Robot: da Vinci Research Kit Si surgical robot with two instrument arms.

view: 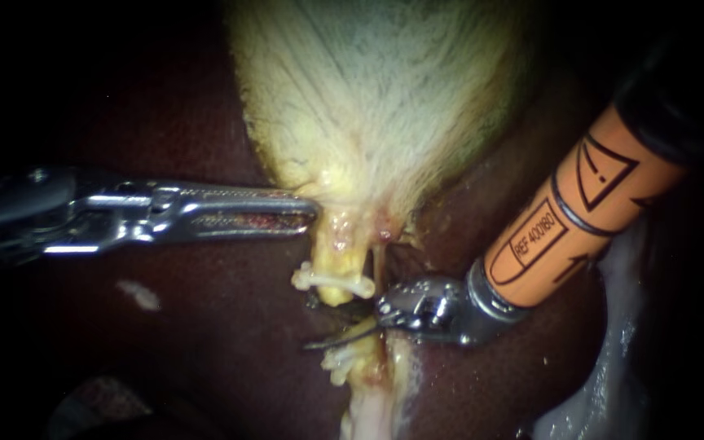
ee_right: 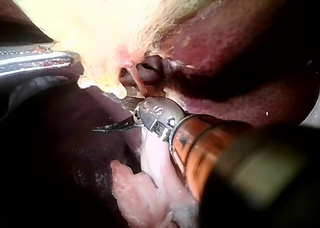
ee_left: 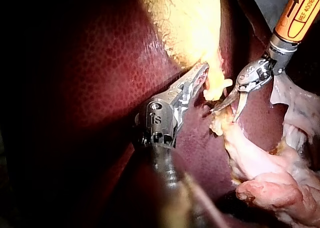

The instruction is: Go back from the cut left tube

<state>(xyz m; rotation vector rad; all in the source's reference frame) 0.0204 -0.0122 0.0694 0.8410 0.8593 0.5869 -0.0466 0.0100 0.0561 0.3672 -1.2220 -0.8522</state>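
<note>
The pale yellow gallbladder [view: 368, 106] hangs over the dark liver [view: 205, 326]. Below its neck the left tube is cut in two. The upper stump [view: 337, 253] carries a white clip [view: 332, 279], and the lower stump [view: 356, 363] also shows white clip material. My right instrument [view: 323, 341], on an orange shaft, holds its thin curved blades open in the gap between the stumps; the left wrist view shows the blades [ee_left: 226, 112] parted. My left instrument [view: 310, 213] is shut on the gallbladder's neck, just above the clipped upper stump [ee_left: 212, 90].
A thin strand [view: 379, 261] runs from the gallbladder's neck down beside the right instrument's wrist. Pale loose tissue [ee_left: 265, 163] trails away from the lower stump, and whitish tissue [view: 605, 375] lies under the orange shaft. The liver surrounds everything.
</note>
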